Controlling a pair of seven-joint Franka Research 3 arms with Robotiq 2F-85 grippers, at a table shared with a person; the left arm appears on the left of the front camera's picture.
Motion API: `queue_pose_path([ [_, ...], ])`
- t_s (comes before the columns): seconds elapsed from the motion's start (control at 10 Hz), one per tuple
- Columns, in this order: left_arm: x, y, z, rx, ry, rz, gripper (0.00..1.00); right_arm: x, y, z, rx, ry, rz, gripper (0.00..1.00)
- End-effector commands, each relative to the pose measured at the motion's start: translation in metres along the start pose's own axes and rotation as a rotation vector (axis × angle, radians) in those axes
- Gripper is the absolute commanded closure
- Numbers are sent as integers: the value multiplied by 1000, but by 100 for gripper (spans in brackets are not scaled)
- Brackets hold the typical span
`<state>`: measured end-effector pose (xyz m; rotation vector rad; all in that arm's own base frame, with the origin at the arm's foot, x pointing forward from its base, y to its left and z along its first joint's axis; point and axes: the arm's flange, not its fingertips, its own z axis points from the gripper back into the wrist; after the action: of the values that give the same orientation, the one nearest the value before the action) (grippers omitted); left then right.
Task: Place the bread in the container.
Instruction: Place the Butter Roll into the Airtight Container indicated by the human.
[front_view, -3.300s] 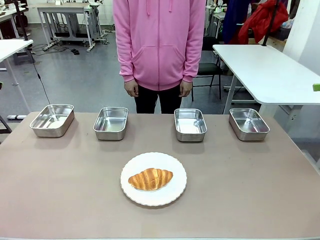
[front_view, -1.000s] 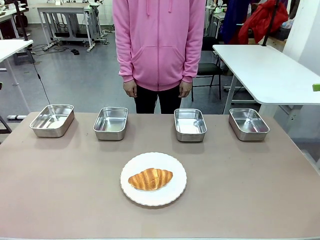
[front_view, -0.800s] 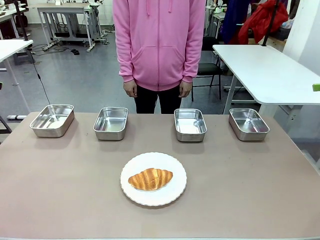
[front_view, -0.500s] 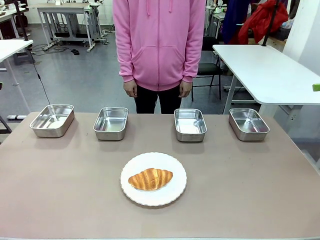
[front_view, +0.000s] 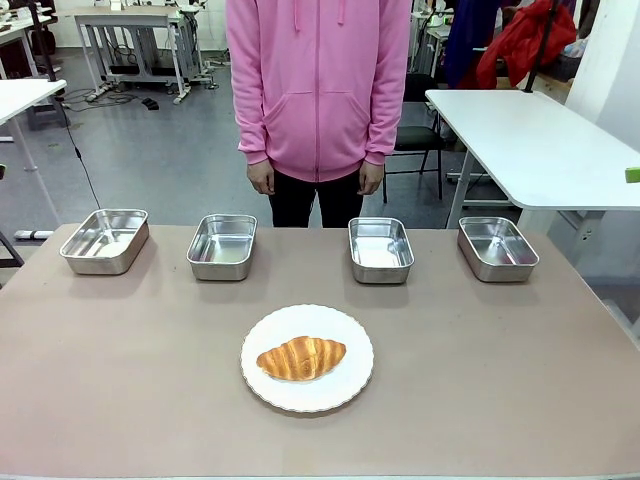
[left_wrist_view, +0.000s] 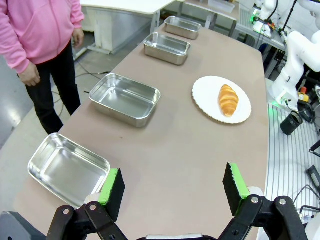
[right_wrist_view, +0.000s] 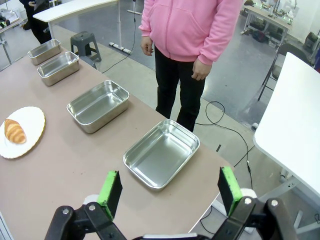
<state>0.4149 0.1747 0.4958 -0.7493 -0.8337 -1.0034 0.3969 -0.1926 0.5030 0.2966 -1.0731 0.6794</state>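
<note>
Croissant (front_view: 301, 358) lies on the white plate (front_view: 345, 391), four steel pans (front_view: 221, 268) beyond it; left gripper (left_wrist_view: 173, 183) and right gripper (right_wrist_view: 169, 188) stand open (jaws well apart).

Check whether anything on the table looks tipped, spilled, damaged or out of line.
Nothing stands out. The croissant lies whole on the white plate near the middle of the table, and the four steel pans sit upright and empty in an even row along the far side.

No visible change since the earlier front views; bread (front_view: 301, 358) unmoved
</note>
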Motion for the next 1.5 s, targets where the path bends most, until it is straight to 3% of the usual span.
queue_pose_path([
  [0.0, 2, -2, 1, 1, -2, -8, 0, 1, 2, 1, 3, -5, 13, 0],
  [1.4, 2, -2, 1, 1, -2, -8, 0, 1, 2, 1, 3, -5, 13, 0],
])
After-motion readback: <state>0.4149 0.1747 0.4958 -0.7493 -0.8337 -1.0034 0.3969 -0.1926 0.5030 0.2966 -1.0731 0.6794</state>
